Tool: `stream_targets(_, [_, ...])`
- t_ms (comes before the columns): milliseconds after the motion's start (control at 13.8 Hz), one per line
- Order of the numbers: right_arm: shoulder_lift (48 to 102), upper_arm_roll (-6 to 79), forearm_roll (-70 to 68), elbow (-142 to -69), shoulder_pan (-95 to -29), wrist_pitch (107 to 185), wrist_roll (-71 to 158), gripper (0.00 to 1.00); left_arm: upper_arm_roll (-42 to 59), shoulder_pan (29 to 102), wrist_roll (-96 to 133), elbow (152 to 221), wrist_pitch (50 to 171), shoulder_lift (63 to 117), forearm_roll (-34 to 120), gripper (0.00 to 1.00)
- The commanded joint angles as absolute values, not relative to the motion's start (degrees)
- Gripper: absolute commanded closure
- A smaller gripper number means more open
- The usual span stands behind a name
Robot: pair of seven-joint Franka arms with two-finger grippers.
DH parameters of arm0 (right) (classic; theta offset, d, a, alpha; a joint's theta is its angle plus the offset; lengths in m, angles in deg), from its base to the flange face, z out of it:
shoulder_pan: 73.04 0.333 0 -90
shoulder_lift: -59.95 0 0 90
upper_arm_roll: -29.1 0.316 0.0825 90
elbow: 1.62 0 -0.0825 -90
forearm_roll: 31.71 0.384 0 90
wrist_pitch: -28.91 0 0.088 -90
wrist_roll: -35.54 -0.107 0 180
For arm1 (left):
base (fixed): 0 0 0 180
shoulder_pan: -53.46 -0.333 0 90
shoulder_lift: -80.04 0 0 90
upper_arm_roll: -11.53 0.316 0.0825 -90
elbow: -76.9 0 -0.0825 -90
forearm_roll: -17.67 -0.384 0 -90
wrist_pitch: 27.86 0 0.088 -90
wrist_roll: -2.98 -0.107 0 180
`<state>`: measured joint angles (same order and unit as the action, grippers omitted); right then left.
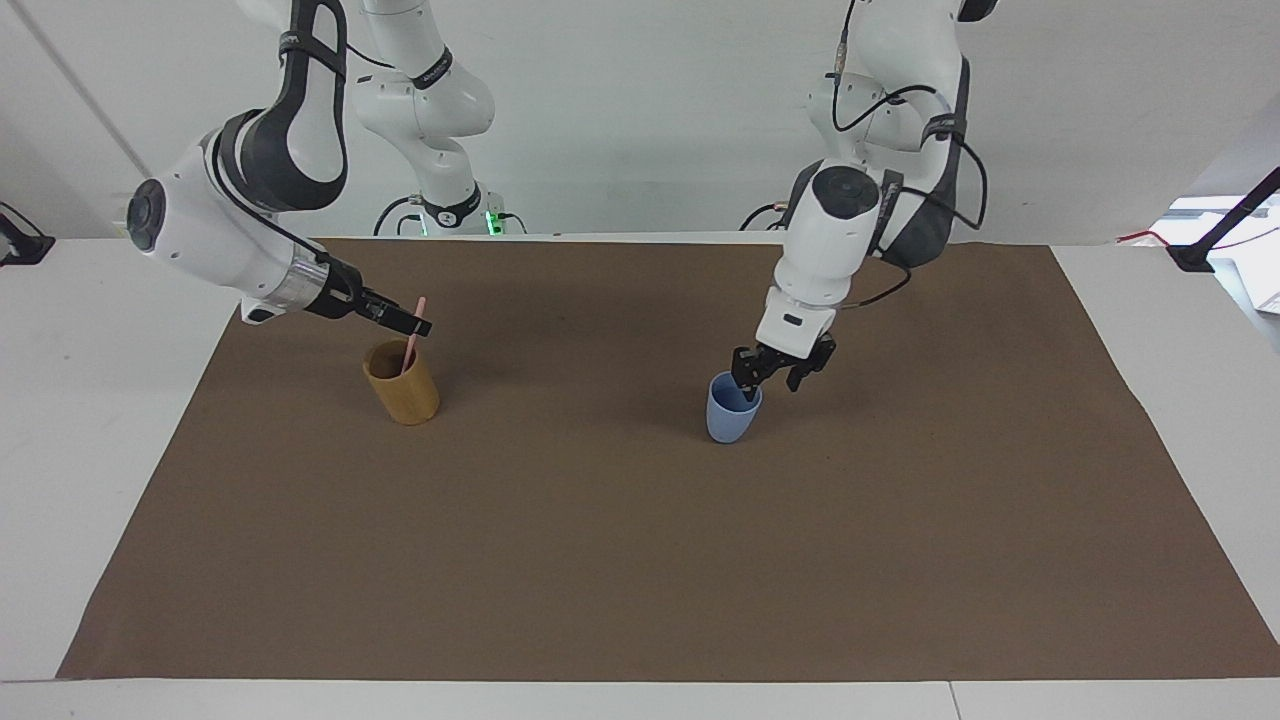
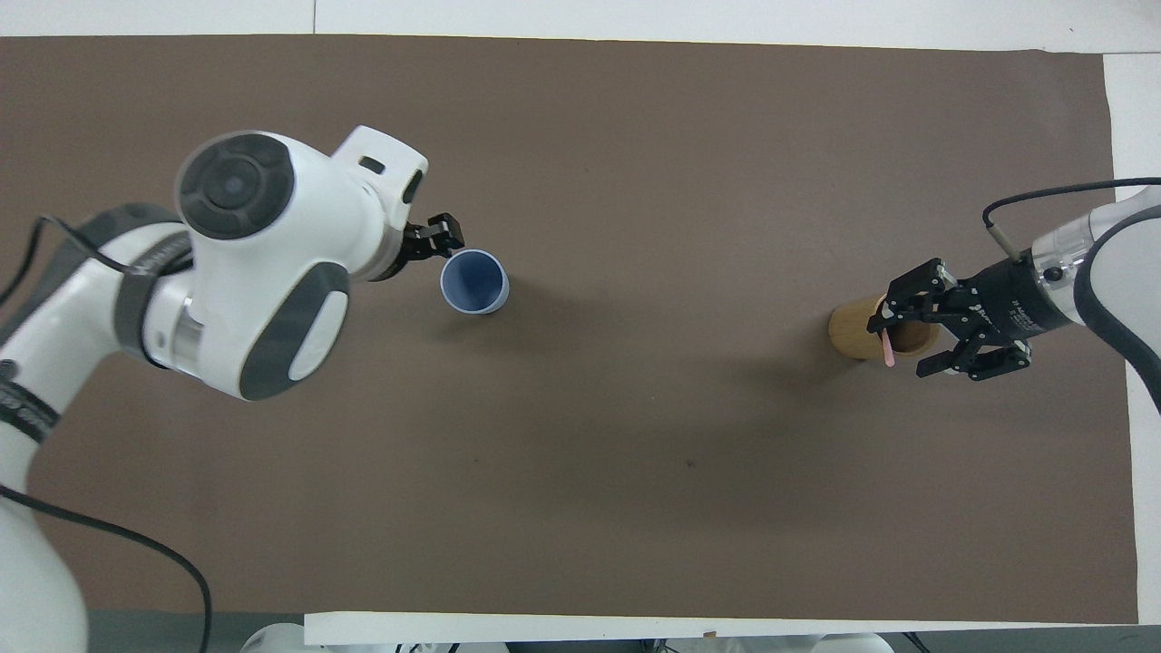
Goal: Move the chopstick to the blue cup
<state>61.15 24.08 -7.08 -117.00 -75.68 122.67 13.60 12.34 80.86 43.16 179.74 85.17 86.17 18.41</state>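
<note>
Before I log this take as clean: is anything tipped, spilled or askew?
Nothing stands out. The blue cup stands upright on the brown mat, with the left tool just above its rim. The chopstick leans in the upright wooden cup, with the right tool at it.

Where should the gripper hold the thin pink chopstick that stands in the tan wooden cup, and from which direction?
Probably the upper end of the thin pale pink chopstick, coming from above: only that part sticks out of the tan wooden cylindrical cup, leaning on its rim.
</note>
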Motion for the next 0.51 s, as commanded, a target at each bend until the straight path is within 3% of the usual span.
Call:
stream_targets(0, [61.01,24.35,-5.18,-117.99,-75.94,123.3,13.75,0.3,12.58,71.78,35.73,170.27,71.33,83.66,14.97,0.0])
stream_targets(217, [61.01,24.35,-4.82,-118.08,-75.85,123.21,13.83,0.4,12.76,60.36,16.76,162.79,61.03,83.55,14.76,0.0])
stream_targets(433, [60.92,24.36,-4.82,-118.16,-74.88,123.04,14.01,0.62,12.67,57.68,10.01,164.24,60.91,83.03,14.86,0.0])
